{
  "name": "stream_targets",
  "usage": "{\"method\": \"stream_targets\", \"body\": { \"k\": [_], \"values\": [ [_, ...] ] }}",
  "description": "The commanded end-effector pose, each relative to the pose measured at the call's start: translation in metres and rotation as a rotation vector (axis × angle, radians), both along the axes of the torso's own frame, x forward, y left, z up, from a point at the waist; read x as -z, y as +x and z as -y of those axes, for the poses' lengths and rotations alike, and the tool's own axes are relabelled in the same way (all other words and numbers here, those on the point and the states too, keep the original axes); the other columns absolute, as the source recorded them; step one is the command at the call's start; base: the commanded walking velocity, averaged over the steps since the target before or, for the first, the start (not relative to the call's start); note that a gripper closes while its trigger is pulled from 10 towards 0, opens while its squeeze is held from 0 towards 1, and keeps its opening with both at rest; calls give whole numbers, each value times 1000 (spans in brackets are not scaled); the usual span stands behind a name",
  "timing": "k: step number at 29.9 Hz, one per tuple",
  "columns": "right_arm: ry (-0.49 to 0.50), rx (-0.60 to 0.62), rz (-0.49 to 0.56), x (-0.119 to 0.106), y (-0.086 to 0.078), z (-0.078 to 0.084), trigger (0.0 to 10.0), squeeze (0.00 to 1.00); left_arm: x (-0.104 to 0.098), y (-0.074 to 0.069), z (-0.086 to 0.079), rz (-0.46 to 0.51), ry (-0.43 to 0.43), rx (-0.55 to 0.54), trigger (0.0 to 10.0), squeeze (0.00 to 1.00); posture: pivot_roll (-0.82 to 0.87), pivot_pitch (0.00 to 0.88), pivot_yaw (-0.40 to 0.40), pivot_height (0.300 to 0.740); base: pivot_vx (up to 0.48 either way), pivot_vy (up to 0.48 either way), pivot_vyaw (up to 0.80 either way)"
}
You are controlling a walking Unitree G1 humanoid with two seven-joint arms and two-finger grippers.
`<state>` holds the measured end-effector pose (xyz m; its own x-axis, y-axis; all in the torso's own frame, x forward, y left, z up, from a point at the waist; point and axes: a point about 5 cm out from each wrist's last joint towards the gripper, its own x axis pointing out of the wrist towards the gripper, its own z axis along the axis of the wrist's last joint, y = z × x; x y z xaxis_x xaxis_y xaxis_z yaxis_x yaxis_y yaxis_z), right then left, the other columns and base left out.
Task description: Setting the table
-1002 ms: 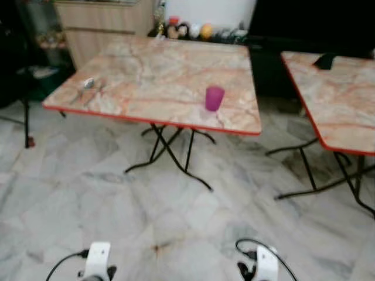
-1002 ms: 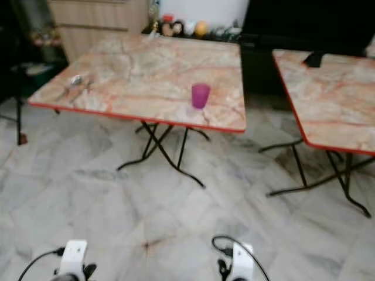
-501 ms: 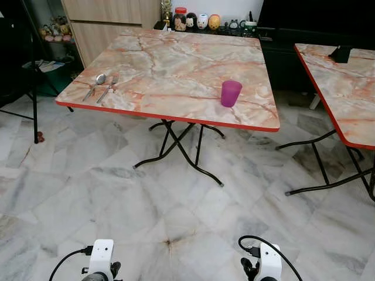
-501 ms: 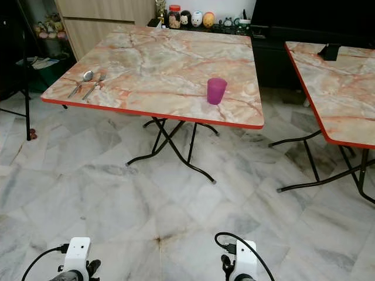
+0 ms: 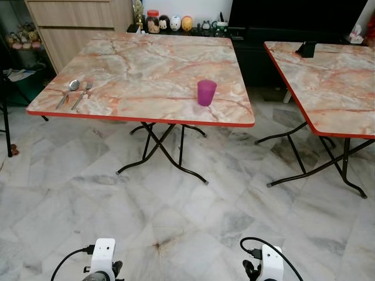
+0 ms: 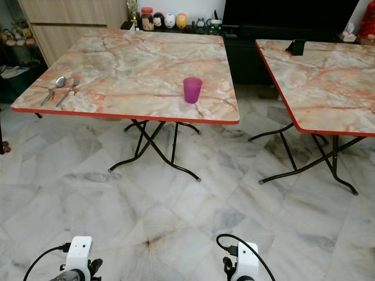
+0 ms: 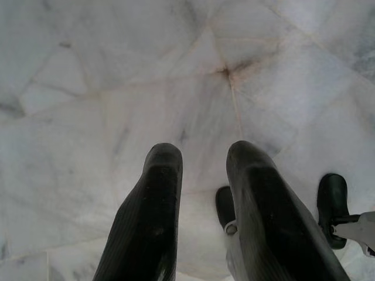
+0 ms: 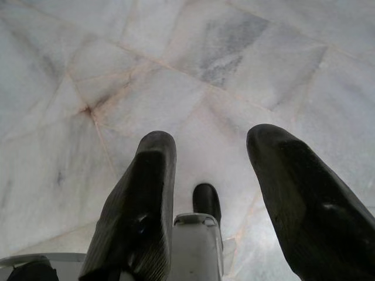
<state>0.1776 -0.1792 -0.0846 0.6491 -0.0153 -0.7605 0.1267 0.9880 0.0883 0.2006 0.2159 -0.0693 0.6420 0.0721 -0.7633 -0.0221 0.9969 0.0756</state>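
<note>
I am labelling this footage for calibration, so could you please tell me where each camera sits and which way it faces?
Left eye view: on the head, facing forward and down at the near table with a purple cup, spoon and fork; both wrists show at the bottom edge.
Right eye view: beside it, same scene, plus a second table to the right.
Left wrist view: looks along the open left gripper at the marble floor.
Right wrist view: looks along the open right gripper at the same floor.
Shared: both eyes see both tables; both wrists see the floor.
</note>
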Motion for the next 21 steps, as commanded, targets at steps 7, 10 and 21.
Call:
{"method": "stream_targets", "body": {
  "k": [7,10,21],
  "values": [
    [-7,-1,7,-1,2,0,10000,0,2,-5,-1,-20,7,10,10000,0,25,0,-1,740,185,0,0],
    [-3,-8,0,-1,2,-1,10000,0,3,-5,-1,-21,6,12,10000,0,26,0,-2,740,277,0,0],
    [1,-3,12,-1,3,-2,10000,0,3,-5,-1,-21,4,10,10000,0,25,0,-2,740,279,0,-245]
  ]
}}
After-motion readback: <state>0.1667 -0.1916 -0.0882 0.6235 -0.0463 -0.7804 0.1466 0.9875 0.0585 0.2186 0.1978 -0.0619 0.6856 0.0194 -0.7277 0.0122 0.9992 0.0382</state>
